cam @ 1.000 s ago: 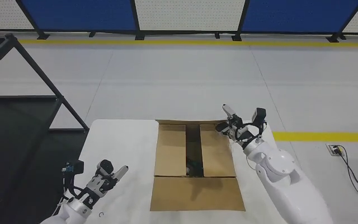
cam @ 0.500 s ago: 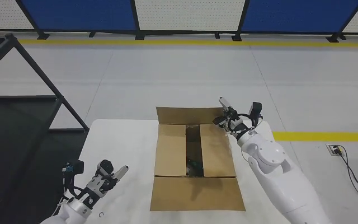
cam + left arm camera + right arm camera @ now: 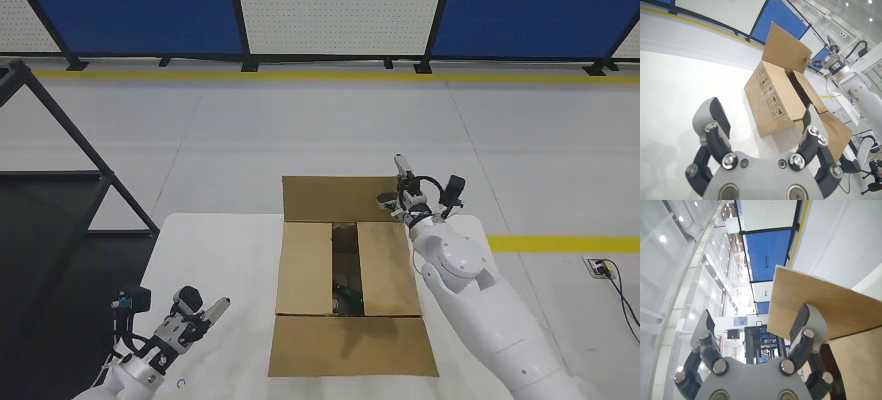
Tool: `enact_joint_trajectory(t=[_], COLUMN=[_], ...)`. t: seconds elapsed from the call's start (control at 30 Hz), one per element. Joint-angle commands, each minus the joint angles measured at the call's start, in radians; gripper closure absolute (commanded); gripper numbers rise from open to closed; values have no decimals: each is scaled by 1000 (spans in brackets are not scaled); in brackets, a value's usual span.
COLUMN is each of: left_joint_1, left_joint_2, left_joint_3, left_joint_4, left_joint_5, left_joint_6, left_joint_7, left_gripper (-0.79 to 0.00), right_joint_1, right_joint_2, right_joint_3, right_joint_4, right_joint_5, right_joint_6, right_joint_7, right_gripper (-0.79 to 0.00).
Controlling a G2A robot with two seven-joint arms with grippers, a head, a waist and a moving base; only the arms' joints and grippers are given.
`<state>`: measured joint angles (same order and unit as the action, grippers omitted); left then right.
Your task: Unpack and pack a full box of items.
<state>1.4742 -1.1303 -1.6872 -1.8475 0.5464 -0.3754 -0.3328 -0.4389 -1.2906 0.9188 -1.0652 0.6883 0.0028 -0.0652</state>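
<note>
On white table [image 3: 220, 270], brown cardboard box [image 3: 300, 280] has far flap [image 3: 335, 198] raised, long edge crosswise; right gripper [image 3: 755, 313] spread, one finger [image 3: 802, 321] against that flap's right corner, left gripper [image 3: 762, 106] spread, well off box's left side.

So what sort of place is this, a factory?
Probably a big industrial hall or robot test area: blue and white perforated partition panels, a yellow floor line, and a high ceiling with rows of lights.
</note>
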Motion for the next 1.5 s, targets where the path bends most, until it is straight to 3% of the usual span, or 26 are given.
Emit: enact_joint_trajectory(t=[0.0,0.4,0.87,1.1,1.27,1.47], left_joint_1=[5,21,21,21,21,18], left_joint_2=[0,0,0,0,0,1], left_joint_3=[-2,-2,-2,-2,-2,-4], left_joint_4=[1,-1,-1,-1,-1,-1], left_joint_5=[-3,-1,-1,-1,-1,0], left_joint_6=[1,11,11,11,11,21], left_joint_7=[5,18,18,18,18,28], left_gripper=[-785,-785,-785,-785,-785,-785], right_joint_1=[42,219,283,286,264,184], right_joint_2=[-21,-143,-208,-215,-190,-131], right_joint_3=[-25,-158,-189,-148,-89,-17], right_joint_4=[72,401,544,556,517,359], right_joint_5=[10,22,-51,-48,-32,-95], right_joint_6=[-6,126,199,112,16,-51], right_joint_7=[-17,33,123,145,321,554], right_gripper=[-785,-785,-785,-785,-785,-785])
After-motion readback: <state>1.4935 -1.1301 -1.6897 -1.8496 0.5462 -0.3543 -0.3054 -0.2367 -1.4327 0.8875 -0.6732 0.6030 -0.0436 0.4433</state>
